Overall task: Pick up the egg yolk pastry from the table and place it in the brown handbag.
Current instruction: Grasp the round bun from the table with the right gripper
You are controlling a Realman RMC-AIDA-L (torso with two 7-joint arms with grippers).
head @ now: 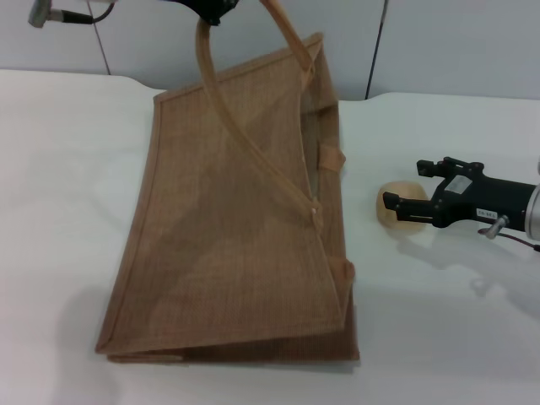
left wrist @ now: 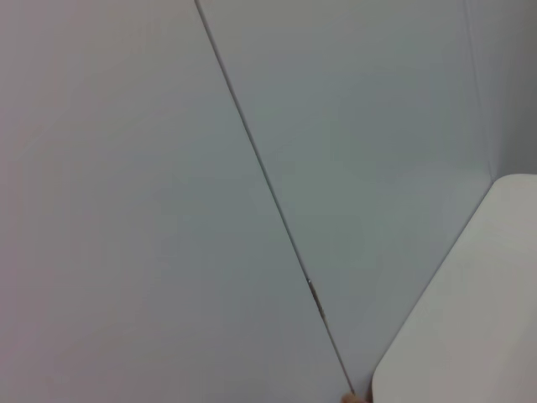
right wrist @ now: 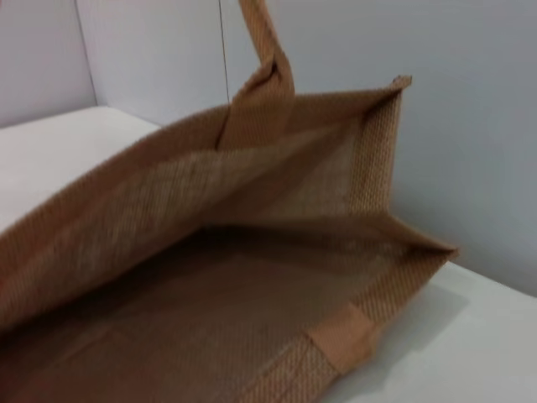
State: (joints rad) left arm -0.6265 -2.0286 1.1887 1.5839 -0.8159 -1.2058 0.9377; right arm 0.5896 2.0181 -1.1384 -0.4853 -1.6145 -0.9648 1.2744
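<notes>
The brown handbag (head: 236,219) stands tilted in the middle of the white table (head: 59,169), its mouth facing right. My left gripper (head: 211,8) is at the top edge of the head view, shut on one arched handle and holding it up. The right wrist view looks straight into the open bag (right wrist: 252,311). The egg yolk pastry (head: 395,218) is a pale round ball just right of the bag. My right gripper (head: 403,186) points left at the bag, its two black fingers wide open beside the pastry. The left wrist view shows neither bag nor pastry.
A grey panelled wall (head: 439,42) runs behind the table. The left wrist view shows only that wall (left wrist: 168,168) and a table corner (left wrist: 470,319). White tabletop stretches left of the bag and in front of my right arm (head: 439,337).
</notes>
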